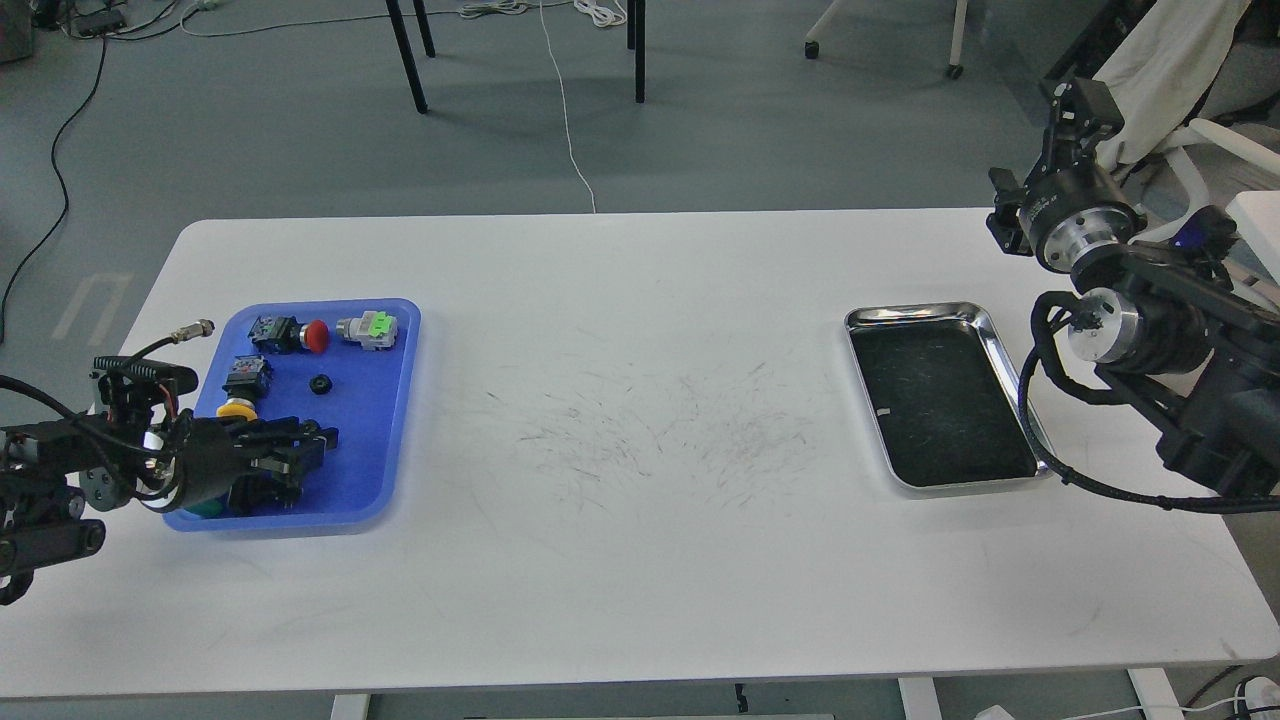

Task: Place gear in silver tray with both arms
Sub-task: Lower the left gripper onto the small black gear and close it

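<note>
The gear (320,384) is a small black ring lying in the middle of the blue plastic tray (375,440) at the table's left. My left gripper (308,447) hovers low over that tray's front part, below the gear and apart from it. Its fingers look open with nothing held. The silver tray (915,312) sits at the table's right with a bare dark bottom. My right gripper (1078,100) is raised beyond the table's far right corner, above and right of the silver tray. It looks large and dark, and its fingers are open.
The blue tray also holds a red push button (315,335), a grey and green switch (368,329), a yellow-capped button (237,408) and a green button (205,508) partly hidden under my left arm. Between the trays lies the white table (640,430). Chair legs and cables lie behind it.
</note>
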